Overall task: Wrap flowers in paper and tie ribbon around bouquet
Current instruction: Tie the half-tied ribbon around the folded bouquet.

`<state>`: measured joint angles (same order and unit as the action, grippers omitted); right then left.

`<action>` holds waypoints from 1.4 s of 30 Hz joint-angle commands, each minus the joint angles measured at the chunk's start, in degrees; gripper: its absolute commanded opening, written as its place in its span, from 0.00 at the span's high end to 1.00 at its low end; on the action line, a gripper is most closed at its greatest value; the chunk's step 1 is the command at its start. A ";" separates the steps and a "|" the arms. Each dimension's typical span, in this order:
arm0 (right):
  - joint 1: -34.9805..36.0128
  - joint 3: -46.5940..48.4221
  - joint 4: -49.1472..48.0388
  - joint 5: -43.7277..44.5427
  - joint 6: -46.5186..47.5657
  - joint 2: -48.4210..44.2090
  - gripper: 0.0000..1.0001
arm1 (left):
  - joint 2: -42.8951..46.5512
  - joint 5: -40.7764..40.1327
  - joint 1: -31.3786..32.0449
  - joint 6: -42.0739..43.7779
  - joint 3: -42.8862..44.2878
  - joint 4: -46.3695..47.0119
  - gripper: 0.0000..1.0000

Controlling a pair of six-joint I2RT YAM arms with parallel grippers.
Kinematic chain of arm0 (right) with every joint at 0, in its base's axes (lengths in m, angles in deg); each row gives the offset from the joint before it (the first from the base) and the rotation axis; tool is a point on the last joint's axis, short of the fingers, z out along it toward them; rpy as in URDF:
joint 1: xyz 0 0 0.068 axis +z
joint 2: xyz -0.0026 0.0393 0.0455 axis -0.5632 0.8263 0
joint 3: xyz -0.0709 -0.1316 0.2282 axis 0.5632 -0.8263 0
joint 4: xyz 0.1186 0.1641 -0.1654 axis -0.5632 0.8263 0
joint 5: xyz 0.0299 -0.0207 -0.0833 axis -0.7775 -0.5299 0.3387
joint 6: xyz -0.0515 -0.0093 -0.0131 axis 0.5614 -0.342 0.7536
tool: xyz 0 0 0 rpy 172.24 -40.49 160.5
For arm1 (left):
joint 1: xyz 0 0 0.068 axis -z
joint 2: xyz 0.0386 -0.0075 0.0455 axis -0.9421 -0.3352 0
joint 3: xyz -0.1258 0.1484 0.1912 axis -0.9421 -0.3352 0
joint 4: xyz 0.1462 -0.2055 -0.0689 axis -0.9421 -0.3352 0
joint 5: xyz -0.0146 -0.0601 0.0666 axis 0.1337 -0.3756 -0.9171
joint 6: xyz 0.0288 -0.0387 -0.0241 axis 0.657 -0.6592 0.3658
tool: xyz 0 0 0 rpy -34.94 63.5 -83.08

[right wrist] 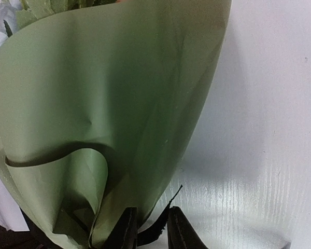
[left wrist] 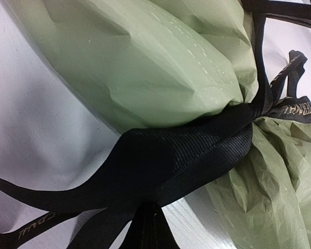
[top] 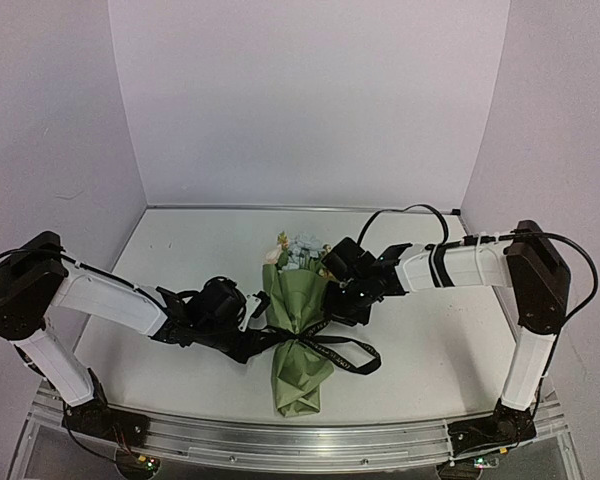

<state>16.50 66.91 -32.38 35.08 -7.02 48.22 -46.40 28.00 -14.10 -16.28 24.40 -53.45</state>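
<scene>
The bouquet (top: 298,330) lies mid-table, an olive-green paper (right wrist: 109,93) cone with pale flowers (top: 298,248) at its far, wide end. The black ribbon (top: 325,340) cinches the cone's waist, its loops and tails trailing right. My left gripper (top: 248,335) is left of the waist. In the left wrist view the left gripper (left wrist: 146,213) is shut on the broad ribbon (left wrist: 197,150) where it leaves the knot. My right gripper (top: 346,300) sits at the cone's right edge. The right wrist view shows the right gripper (right wrist: 151,211) with jaws slightly apart, a thin ribbon end (right wrist: 163,220) between its fingers (right wrist: 184,233).
The white table (top: 180,250) is enclosed by pale walls at the back and both sides. An aluminium rail (top: 280,440) runs along the near edge, between the arm bases. Black cables (top: 410,212) loop above the right arm.
</scene>
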 commanded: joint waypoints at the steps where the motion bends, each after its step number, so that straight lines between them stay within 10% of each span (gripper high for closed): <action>1: 0.22 -0.73 -1.21 -0.17 -1.15 -3.10 0.80 | -0.25 0.87 0.20 0.16 1.35 2.15 1.00; 42: -1.96 -3.85 -1.86 0.83 1.36 -5.99 1.00 | 4.27 -3.05 0.21 -7.21 -6.98 0.73 1.00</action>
<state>15.73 63.87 -34.11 34.39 -6.77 44.50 -44.77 27.28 -14.08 -20.82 19.38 -52.19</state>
